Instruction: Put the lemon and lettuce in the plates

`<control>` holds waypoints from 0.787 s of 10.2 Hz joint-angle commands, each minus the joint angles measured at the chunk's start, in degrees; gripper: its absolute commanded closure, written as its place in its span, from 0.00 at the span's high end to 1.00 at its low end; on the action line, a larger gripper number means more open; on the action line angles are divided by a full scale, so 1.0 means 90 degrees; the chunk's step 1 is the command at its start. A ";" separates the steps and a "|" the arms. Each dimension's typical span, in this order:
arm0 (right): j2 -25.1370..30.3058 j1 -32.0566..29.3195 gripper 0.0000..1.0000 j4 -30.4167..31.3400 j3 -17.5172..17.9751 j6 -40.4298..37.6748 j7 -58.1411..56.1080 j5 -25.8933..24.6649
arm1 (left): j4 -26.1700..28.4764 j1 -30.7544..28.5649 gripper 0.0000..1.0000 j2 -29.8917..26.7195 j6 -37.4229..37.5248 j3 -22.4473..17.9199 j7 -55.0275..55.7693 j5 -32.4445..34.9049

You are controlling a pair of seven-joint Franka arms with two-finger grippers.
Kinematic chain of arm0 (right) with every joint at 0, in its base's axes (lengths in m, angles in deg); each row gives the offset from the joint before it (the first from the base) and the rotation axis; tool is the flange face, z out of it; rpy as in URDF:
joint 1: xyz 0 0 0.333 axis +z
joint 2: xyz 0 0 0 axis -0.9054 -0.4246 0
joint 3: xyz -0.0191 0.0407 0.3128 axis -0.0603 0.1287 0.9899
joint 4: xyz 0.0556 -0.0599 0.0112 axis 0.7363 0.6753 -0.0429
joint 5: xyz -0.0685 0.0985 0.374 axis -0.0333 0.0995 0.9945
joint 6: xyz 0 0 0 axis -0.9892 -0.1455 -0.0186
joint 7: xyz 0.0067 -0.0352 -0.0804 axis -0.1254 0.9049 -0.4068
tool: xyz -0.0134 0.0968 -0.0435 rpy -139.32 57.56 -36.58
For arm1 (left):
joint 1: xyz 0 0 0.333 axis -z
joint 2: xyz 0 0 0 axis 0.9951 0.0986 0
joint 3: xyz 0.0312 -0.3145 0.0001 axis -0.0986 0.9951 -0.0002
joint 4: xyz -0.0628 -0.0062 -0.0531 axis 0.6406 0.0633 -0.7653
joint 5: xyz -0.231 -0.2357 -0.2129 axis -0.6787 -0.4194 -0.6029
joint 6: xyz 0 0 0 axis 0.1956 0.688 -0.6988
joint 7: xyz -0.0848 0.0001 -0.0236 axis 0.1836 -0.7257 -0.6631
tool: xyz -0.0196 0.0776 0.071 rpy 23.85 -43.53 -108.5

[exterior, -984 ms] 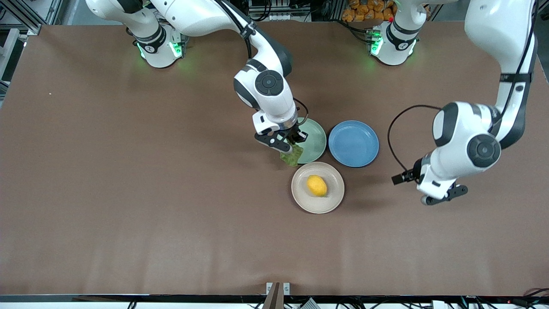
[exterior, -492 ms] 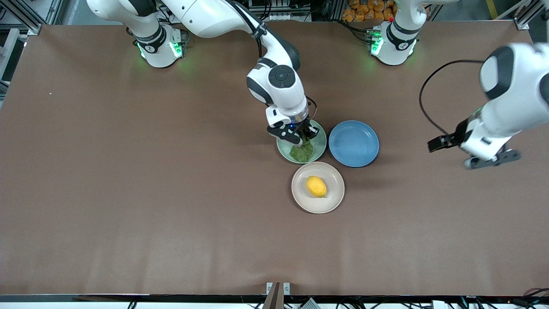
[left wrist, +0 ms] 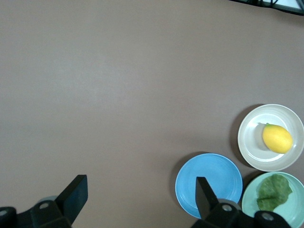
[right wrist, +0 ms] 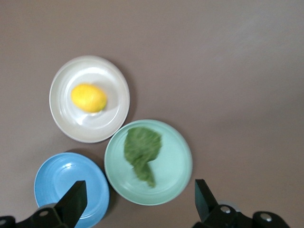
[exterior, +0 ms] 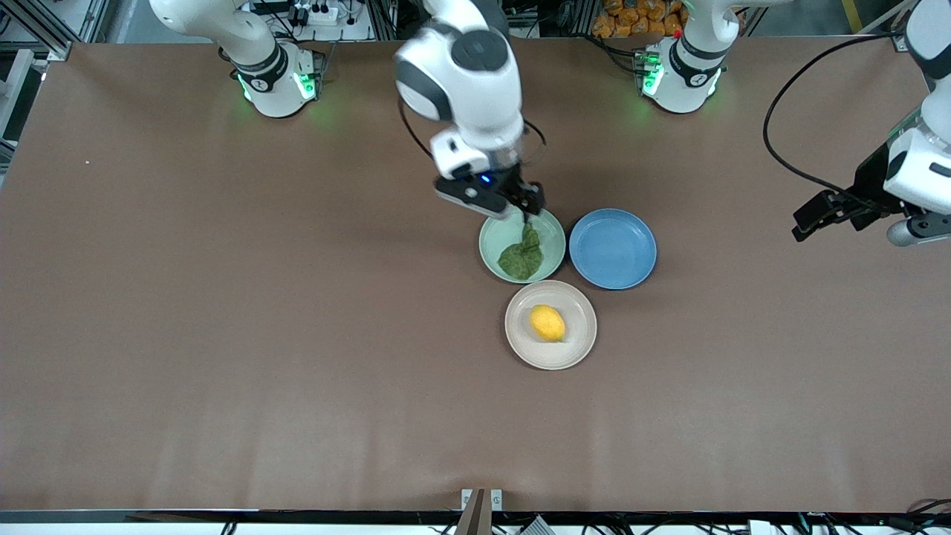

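Observation:
The lettuce (exterior: 521, 255) lies in the mint green plate (exterior: 492, 249); both show in the right wrist view, lettuce (right wrist: 141, 150) on plate (right wrist: 178, 161), and in the left wrist view, lettuce (left wrist: 273, 191) on plate (left wrist: 251, 204). The lemon (exterior: 547, 323) lies in the cream plate (exterior: 579, 343), also seen in the right wrist view (right wrist: 89, 98) and the left wrist view (left wrist: 277, 138). My right gripper (exterior: 494, 200) is open and empty, raised over the mint plate's edge nearest the robots. My left gripper (exterior: 877, 215) is open and empty, high over the table at the left arm's end.
An empty blue plate (exterior: 613, 248) sits beside the mint plate, toward the left arm's end; it shows in the left wrist view (left wrist: 209, 183) and the right wrist view (right wrist: 61, 183). The cream plate lies nearer the front camera than both. The brown table (exterior: 223, 334) spreads around.
My right gripper let go of the lettuce, which now lies in the mint plate, and rose. My left gripper lifted and drew back toward the left arm's end.

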 commanded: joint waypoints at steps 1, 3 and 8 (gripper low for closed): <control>0.0781 -0.0813 1.00 0.0312 0.0060 -0.0679 -0.1024 -0.0078 | -0.0589 -0.0168 1.00 0.0090 0.0818 0.0206 -0.0835 -0.0167; 0.1152 -0.1554 1.00 0.0302 0.0060 -0.0935 -0.2010 -0.0136 | -0.1086 -0.0130 1.00 0.0158 0.1503 0.0226 -0.1123 -0.0157; 0.1476 -0.3254 1.00 0.0302 0.0079 -0.1297 -0.4901 -0.0615 | -0.1382 -0.0090 1.00 0.0197 0.1750 0.0373 -0.1104 -0.0118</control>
